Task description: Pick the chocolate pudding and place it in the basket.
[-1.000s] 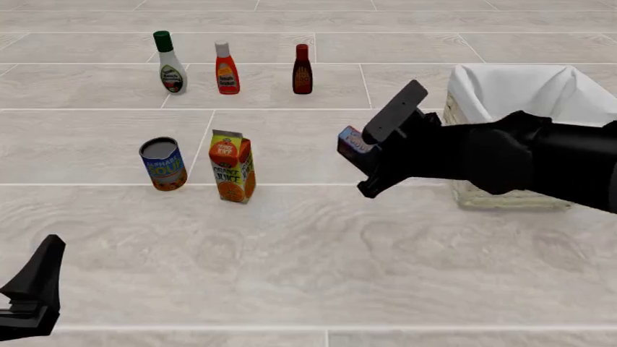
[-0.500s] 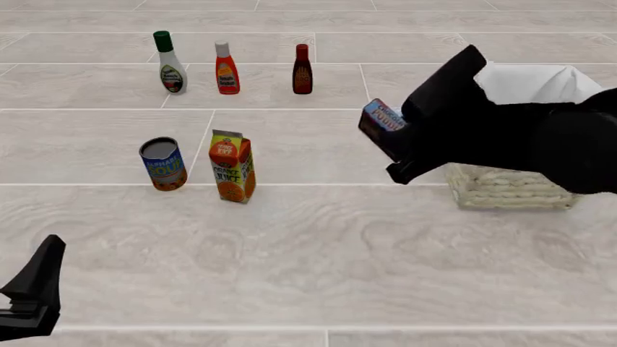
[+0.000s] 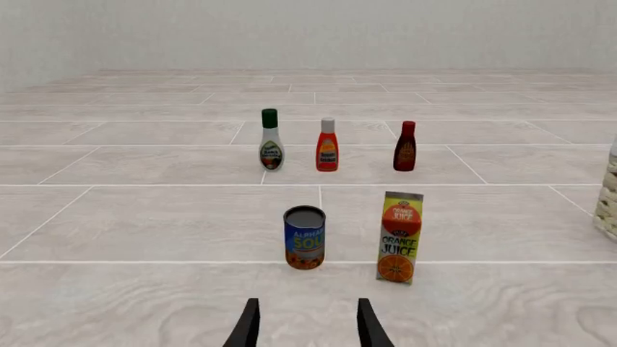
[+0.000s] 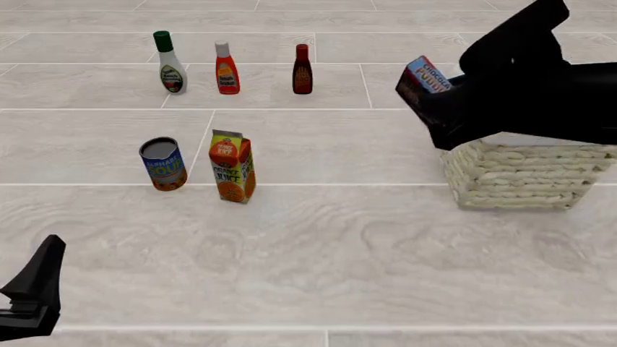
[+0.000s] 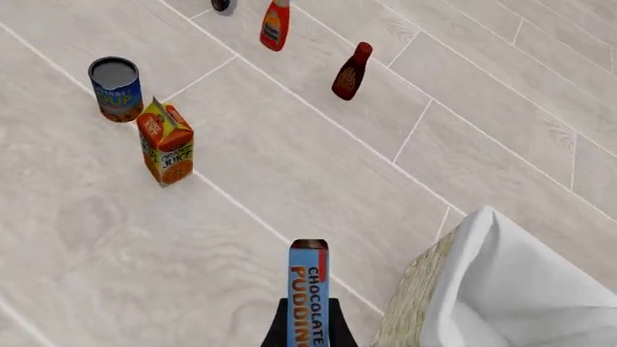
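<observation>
1. We have the chocolate pudding point(image 4: 427, 78) clamped in the right gripper point(image 4: 438, 90); over the last second it has risen and moved right, from mid-table to just left of the basket's point(image 4: 511, 173) near-left corner, well above the table.
2. It is not yet over the white liner point(image 5: 501, 289), so we judge the carry must continue rightward before release.
3. Our left gripper point(image 3: 306, 329) rests at the near-left edge, jaws spread and empty.
4. The can point(image 4: 163, 164), juice carton point(image 4: 233, 166) and three bottles point(image 4: 227, 68) stand undisturbed, far left.
</observation>
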